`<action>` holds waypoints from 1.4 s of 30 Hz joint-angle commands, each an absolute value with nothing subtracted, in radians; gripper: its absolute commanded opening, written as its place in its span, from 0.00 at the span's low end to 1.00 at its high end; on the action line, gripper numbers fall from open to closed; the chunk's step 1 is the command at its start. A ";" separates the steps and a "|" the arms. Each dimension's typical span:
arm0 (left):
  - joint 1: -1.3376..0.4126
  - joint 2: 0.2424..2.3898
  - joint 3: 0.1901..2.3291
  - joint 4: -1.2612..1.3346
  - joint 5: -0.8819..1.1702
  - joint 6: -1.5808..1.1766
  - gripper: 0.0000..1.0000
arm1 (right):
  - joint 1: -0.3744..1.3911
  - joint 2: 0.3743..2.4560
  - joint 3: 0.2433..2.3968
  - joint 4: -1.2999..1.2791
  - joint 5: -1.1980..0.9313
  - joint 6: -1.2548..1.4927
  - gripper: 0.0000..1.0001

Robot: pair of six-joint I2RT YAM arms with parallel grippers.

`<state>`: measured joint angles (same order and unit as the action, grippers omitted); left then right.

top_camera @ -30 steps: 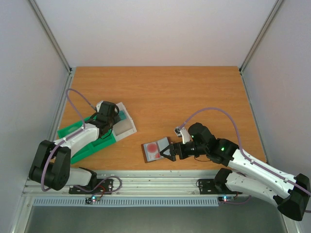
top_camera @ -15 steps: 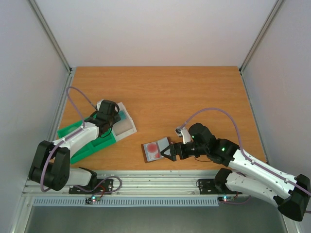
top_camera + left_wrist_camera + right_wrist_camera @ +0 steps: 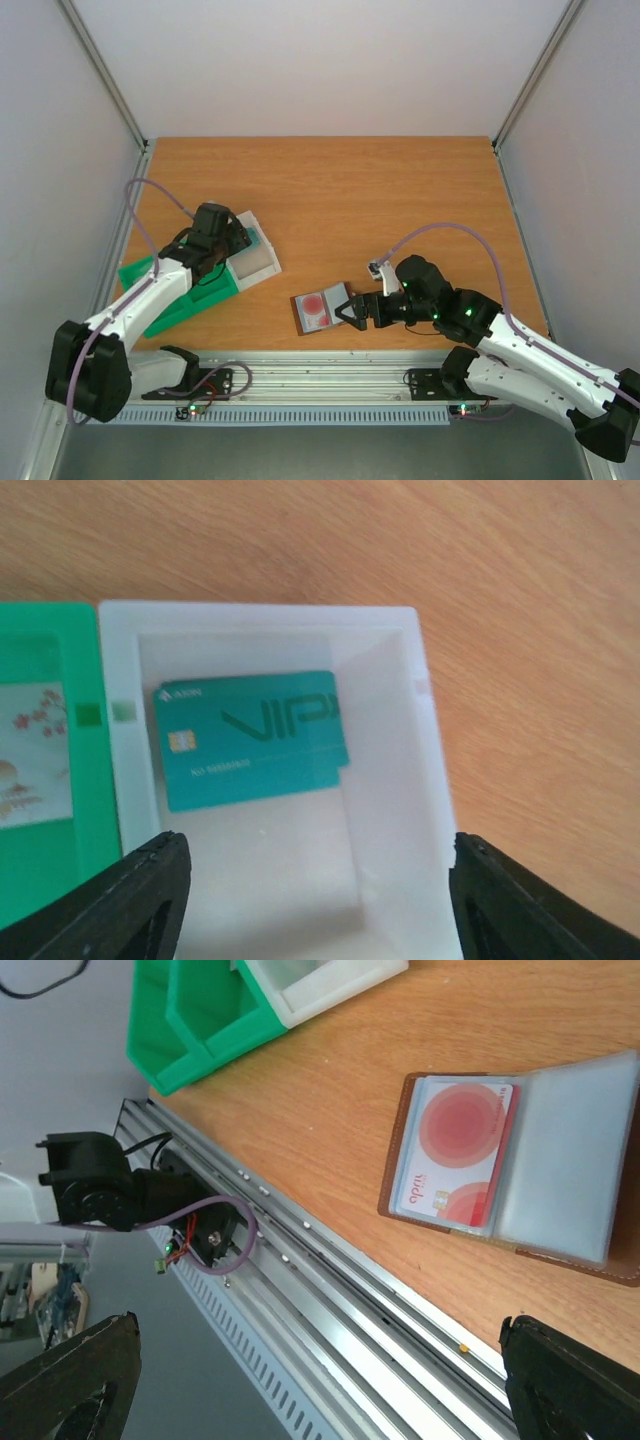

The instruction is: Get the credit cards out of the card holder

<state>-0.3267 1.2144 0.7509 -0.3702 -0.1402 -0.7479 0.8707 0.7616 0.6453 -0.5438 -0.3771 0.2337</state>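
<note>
white box [image 3: 430, 730], mid-frame: teal card [image 3: 250, 742] inside | card holder [image 3: 565, 1150] open, upper right: red-blotched card [image 3: 455, 1155] pocketed | left gripper [image 3: 315, 875] spread | right gripper [image 3: 320, 1365] spread

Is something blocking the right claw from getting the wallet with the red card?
No, nothing visible does. The right gripper is open and faces the card holder, whose red-circled card shows in its pocket. Only bare table lies between them.

The card holder [image 3: 336, 299] lies open on the worktop [image 3: 400, 200] (a red-blotched card [image 3: 314, 306] facing up), the right claw [image 3: 348, 313] just beside it; the left claw [image 3: 229, 245] hangs over a whitish box [image 3: 260, 260].
</note>
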 commanded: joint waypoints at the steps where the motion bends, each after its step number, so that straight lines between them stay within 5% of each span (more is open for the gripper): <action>1: -0.328 1.131 0.783 -0.459 -0.021 -0.704 0.75 | 0.874 0.780 0.682 -0.588 -0.313 0.260 0.99; 6: -0.328 0.982 0.720 -0.475 0.131 -0.692 0.95 | 0.874 0.863 0.697 -0.587 -0.324 0.274 0.98; 13: -0.331 0.822 0.661 -0.554 0.281 -0.700 0.97 | 0.874 1.000 0.690 -0.483 -0.351 0.276 0.91; 18: -0.347 0.761 0.629 -0.582 0.371 -0.711 0.92 | 0.874 1.133 0.707 -0.420 -0.367 0.246 0.79; 27: -0.436 0.732 0.578 -0.577 0.400 -0.748 0.80 | 0.875 1.313 0.733 -0.338 -0.318 0.234 0.38; 42: -0.582 0.791 0.444 -0.403 0.341 -0.852 0.60 | 0.874 1.511 0.757 -0.305 -0.229 0.228 0.24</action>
<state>-0.5602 0.7700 0.4728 -0.4938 0.3653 -0.8291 0.8707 1.4872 0.7383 -0.3252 -0.2836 0.2386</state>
